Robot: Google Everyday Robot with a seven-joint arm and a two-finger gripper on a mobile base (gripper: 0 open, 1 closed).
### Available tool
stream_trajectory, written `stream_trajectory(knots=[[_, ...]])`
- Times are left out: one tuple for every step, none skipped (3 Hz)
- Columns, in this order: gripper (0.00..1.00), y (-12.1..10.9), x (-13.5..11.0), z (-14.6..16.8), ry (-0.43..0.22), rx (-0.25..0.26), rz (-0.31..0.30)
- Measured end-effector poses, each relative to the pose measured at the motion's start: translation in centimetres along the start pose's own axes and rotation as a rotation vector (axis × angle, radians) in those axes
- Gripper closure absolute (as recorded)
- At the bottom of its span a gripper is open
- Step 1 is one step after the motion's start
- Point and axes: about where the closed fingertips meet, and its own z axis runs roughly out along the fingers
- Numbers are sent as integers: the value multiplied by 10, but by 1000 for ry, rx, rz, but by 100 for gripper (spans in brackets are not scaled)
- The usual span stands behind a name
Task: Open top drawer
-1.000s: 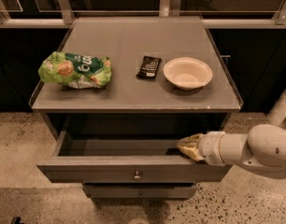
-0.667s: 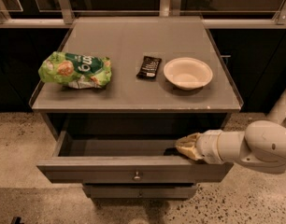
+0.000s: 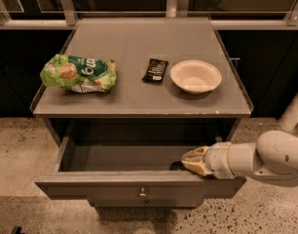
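Camera view: hand, grip unclear, at open top drawer rim; chip bag, bar & bowl on cabinet.

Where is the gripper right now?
The gripper is low on the right of the camera view, at the front edge of the open top drawer, toward its right end, below the white bowl.

Smooth white rounded arm ends in a cream-yellow tool at the top drawer.

Likely office pantry: grey counter, chip bag, bowl; end effector at top drawer.
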Motion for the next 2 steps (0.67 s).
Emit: stream_trajectory(knots=[[100, 9, 3, -1, -1, -14, 3], [100, 9, 1, -3, -1, -14, 3]])
